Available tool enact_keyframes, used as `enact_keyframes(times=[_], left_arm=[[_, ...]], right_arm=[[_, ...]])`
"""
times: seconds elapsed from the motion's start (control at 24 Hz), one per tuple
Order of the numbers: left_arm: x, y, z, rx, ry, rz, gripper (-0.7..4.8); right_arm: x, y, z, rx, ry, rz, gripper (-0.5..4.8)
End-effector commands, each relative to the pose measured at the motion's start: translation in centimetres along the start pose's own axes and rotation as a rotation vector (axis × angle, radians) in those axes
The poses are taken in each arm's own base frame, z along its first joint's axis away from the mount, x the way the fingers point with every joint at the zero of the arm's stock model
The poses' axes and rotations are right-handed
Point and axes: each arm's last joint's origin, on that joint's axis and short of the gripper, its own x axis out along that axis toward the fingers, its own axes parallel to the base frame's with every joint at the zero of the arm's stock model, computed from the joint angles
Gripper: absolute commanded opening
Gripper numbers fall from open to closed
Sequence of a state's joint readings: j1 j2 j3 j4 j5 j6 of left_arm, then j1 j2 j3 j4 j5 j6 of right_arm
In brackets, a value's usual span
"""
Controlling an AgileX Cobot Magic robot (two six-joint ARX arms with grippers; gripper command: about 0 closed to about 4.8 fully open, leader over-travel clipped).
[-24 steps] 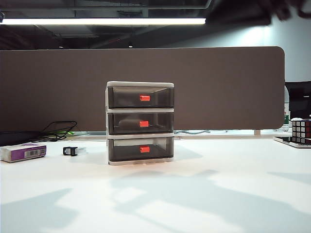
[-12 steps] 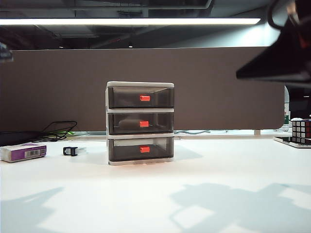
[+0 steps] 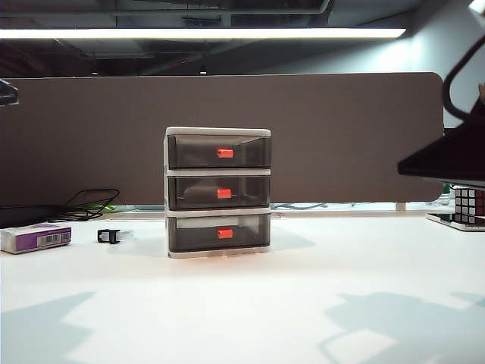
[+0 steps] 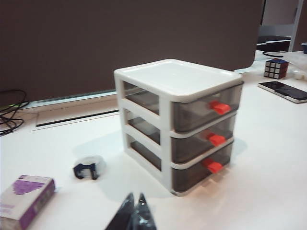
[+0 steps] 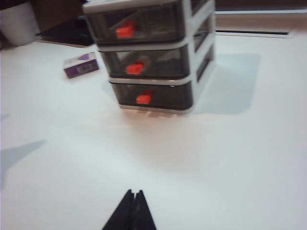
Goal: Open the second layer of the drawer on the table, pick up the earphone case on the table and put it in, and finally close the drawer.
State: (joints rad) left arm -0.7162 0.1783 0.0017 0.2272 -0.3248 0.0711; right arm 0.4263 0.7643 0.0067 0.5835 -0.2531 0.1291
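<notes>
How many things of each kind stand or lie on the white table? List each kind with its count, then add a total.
Drawer unit: 1
Purple-and-white box: 1
Black clip: 1
Puzzle cube: 1
Phone: 1
Total: 5

The drawer point(image 3: 218, 192) stands on the desk point(image 3: 250, 303) near its middle, all three trays pushed in, the second layer point(image 3: 219, 192) between the top and bottom trays. Left of it lies a small clip point(image 3: 109, 236), and farther left, near the desk's left edge, a box point(image 3: 35, 237). A partition point(image 3: 341, 136) runs behind the drawer. A puzzle cube point(image 3: 469, 202) sits at the far right. The left gripper point(image 4: 134, 214) and the right gripper point(image 5: 131, 211), each with its fingers together, hang above the near desk, well apart from the drawer.
</notes>
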Motion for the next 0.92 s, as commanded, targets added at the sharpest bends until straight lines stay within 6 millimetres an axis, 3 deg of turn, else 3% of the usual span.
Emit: enact_keyframes(times=[0.04, 0.46, 0.67, 0.92], left_arm=[[0.2, 0.6, 0.1, -0.024, -0.006, -0.015, -0.06], [0.3, 4.4, -0.5, -0.059, 0.045, 0.123, -0.06], [0.2, 4.5, -0.5, -0.057, 0.042, 0.136, -0.06], [0.1, 4.5, -0.6, -0.034, 0.062, 0.136, -0.06]], right_arm=[[-0.2, -0.5, 0.0, 0.0, -0.017, -0.029, -0.05], [-2.5, -5.1, 0.8, 0.021, -0.089, -0.208, -0.05], [-2.8, -4.8, 1.2, 0.003, -0.118, -0.209, -0.05], [-4.8, -3.5, 0.9, -0.033, -0.101, -0.306, -0.05]])
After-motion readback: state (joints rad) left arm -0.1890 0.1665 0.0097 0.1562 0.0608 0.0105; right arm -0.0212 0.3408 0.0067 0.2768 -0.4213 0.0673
